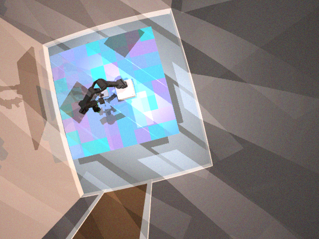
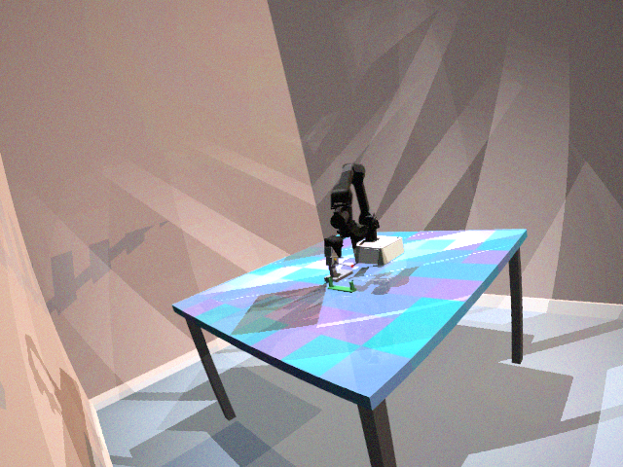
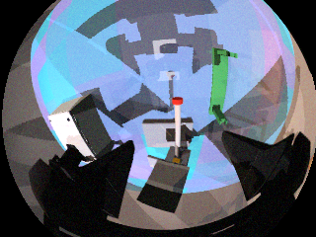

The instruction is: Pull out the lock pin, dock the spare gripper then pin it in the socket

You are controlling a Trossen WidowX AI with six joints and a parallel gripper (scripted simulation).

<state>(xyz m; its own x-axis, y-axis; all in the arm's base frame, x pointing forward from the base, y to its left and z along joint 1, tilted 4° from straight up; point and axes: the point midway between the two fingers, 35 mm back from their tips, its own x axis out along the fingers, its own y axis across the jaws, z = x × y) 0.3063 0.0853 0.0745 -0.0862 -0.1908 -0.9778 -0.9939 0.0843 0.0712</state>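
My gripper (image 3: 180, 141) (image 2: 330, 260) is open wide and holds nothing. In the wrist view its dark fingers stand apart on either side of the lock pin (image 3: 177, 121), a pale shaft with a red head (image 3: 177, 101). The pin runs into the grey mount block (image 3: 158, 133). The dark spare gripper (image 3: 162, 188) reaches from the mount toward the camera. How deep the pin sits, I cannot tell. In the exterior view the gripper hangs just above the mount, and a small red spot (image 2: 347, 263) shows beside it.
A green bracket stand (image 3: 220, 86) (image 2: 340, 287) lies just right of the mount. The arm's white base box (image 2: 384, 249) (image 1: 126, 89) (image 3: 65, 125) stands behind. The patterned table (image 2: 402, 326) is wide, with one edge near the arm.
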